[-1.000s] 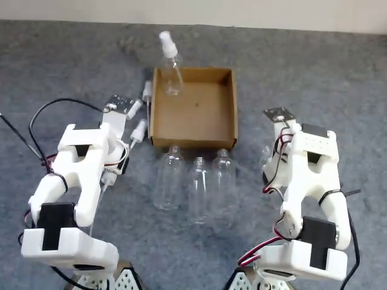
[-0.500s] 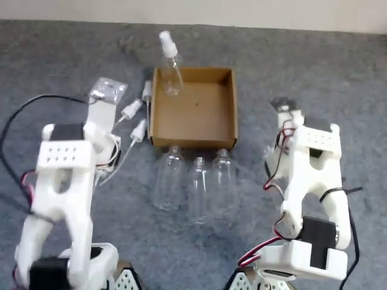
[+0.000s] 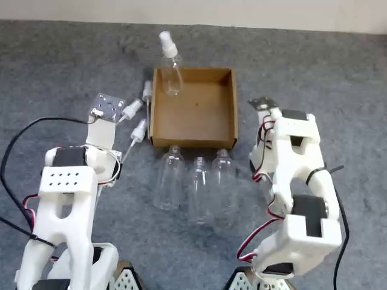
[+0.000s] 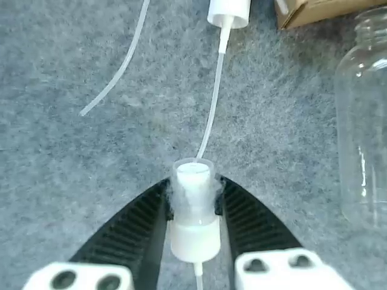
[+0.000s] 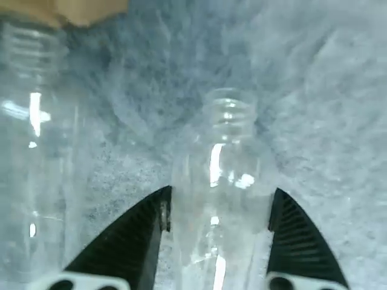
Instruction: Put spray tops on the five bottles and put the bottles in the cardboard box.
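From above, the cardboard box [image 3: 193,141] sits mid-counter [image 3: 314,54]. One capped bottle [image 3: 171,71] leans at its far corner, three bare bottles [image 3: 198,187] lie side by side just in front of it, and loose spray tops [image 3: 138,130] lie beside the wall on the left arm's side. At the left wrist, the left hand [image 4: 193,192] is pinching a spray top [image 4: 194,226] by its clear-capped head, and another top [image 4: 228,9] lies on the counter just ahead. At the right wrist, the right hand [image 5: 219,208] has its fingers on either side of a fourth bare bottle [image 5: 221,175]. They are still closing on its sides, and the open neck points away from the wrist. I'd say the second capping is in hand, with one bottle of five finished. Next, the two arms need to come together so the held top's thin tube can be threaded into that narrow neck. Then the collar must be seated squarely; the tube could easily slip past the rim.
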Controlling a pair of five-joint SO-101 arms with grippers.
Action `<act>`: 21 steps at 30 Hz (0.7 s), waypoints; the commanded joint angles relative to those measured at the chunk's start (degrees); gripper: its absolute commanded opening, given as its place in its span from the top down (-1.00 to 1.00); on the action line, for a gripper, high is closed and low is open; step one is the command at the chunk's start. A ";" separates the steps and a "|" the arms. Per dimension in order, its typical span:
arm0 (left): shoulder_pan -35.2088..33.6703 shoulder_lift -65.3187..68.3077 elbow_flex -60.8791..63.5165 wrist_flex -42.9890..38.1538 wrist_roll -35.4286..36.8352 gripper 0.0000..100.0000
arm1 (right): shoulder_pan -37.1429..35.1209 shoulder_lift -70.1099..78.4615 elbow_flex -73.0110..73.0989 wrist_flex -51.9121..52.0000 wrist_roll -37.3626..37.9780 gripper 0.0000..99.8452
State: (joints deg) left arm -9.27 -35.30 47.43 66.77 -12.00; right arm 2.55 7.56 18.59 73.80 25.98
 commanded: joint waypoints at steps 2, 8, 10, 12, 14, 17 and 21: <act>-0.40 -1.63 0.13 -0.97 0.62 1.00 | -0.40 0.22 -3.12 0.22 0.53 0.67; -0.48 -1.98 0.04 -0.97 0.88 1.00 | 1.36 -0.04 -10.95 3.12 0.53 0.98; -0.48 -2.15 -0.57 -0.97 1.05 1.00 | 1.27 -0.13 -15.78 6.73 0.62 1.00; -0.57 -2.15 -2.59 -0.62 2.29 1.00 | 0.13 -1.63 -20.09 9.54 0.26 1.00; -0.75 -2.15 -5.58 -0.62 4.22 1.00 | -1.80 -6.11 -23.25 9.98 -1.85 1.00; -2.68 -2.15 -11.21 0.00 4.66 1.00 | -6.11 -16.22 -22.11 9.98 -3.87 1.00; -6.11 -2.15 -20.26 4.75 4.66 1.00 | -15.16 -30.64 -13.14 6.73 -5.71 1.00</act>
State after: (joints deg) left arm -12.18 -35.91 37.49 67.56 -7.96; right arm -6.42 -10.99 1.63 83.47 22.20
